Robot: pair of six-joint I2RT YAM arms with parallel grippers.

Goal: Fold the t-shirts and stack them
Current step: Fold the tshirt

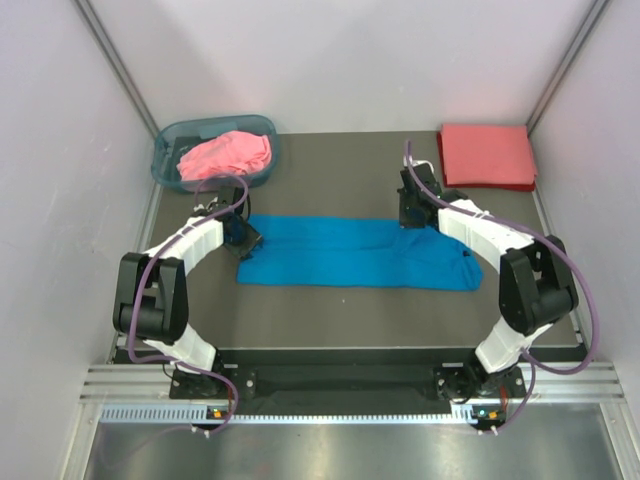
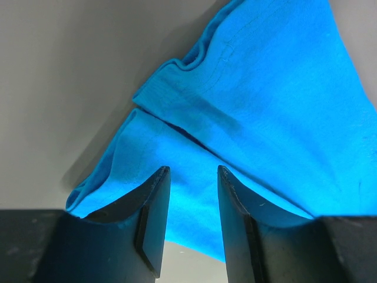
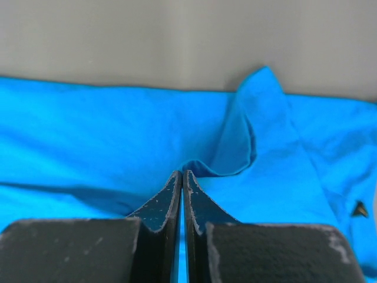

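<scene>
Mid-table, your blue shirt (image 1: 350,255) lies as a long strip. Left gripper (image 2: 191,171) hangs over its corner, jaws apart. Right gripper (image 3: 182,172) is pinched together at the far edge, catch unclear. Lift now and one end likely slips, skewing the fold. Farther back: red shirt (image 1: 487,155) folded, pink shirt (image 1: 225,155) in basket (image 1: 166,150).

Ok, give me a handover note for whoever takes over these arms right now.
Left gripper: open at the left end of the blue t-shirt, nothing gripped.
Right gripper: shut, apparently pinching that shirt's far edge.
Blue lies as a long folded strip on the table; coral-red t-shirt folded, far right corner; pink t-shirt crumpled in the basket.
Left to do: finish blue, fold pink, stack all three.
</scene>
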